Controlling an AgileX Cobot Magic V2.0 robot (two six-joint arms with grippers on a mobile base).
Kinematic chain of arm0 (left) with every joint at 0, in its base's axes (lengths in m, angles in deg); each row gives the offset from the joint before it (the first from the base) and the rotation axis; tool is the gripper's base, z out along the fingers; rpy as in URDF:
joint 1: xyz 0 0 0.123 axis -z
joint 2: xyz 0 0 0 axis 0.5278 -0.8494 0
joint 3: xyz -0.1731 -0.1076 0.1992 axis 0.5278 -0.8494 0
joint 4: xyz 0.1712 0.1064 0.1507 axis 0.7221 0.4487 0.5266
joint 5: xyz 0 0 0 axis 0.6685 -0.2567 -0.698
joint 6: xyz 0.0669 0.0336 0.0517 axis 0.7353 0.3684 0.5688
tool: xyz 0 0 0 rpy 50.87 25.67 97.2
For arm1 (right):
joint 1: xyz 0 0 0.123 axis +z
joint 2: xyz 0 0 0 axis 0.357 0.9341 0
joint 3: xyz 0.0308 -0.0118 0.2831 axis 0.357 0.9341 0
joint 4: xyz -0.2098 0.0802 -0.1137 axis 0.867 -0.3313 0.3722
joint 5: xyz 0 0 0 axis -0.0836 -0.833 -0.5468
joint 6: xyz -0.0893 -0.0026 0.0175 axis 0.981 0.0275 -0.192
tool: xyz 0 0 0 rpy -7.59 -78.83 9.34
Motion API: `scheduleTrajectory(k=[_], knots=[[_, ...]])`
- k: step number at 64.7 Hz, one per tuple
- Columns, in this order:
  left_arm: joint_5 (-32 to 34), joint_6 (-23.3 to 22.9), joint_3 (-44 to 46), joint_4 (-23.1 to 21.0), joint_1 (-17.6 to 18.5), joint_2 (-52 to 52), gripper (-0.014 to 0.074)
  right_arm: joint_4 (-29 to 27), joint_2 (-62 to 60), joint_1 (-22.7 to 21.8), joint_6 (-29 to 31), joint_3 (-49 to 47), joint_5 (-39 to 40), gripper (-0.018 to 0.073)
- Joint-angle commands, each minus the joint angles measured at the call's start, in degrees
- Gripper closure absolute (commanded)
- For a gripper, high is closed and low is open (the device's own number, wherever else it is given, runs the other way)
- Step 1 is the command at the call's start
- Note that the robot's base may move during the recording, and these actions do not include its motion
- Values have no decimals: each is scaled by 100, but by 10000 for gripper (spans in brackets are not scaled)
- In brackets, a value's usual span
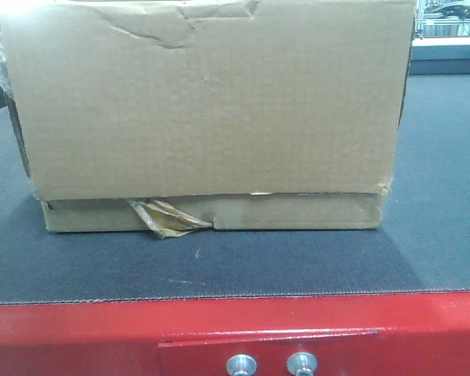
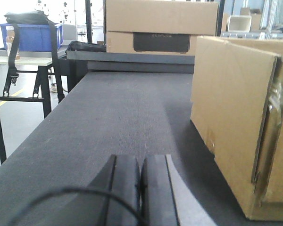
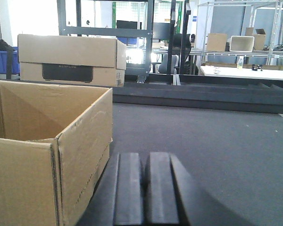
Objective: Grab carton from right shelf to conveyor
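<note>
Carton [image 1: 207, 110] on conveyor [image 1: 219, 262]; both grippers [image 2: 140, 188] [image 3: 144, 188] closed, empty.

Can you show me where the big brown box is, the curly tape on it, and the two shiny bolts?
carton [image 1: 207, 102]: front view, middle of its front wall.
tape curl [image 1: 166, 218]: front view, its ragged end.
bolts [image 1: 241, 365]: front view, left bolt's head.

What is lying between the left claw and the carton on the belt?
Nothing: in the left wrist view, only bare conveyor separates the shut left claw from the carton.
</note>
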Motion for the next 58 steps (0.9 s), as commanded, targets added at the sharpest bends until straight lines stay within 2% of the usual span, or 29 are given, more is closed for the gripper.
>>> scheduleTrajectory(k=[1, 58], knots=[[186, 82, 5, -161, -13, 42, 594, 54, -25, -17, 38, 12, 134, 634], [281, 82, 5, -153, -13, 42, 594, 54, -25, -17, 38, 12, 134, 634]])
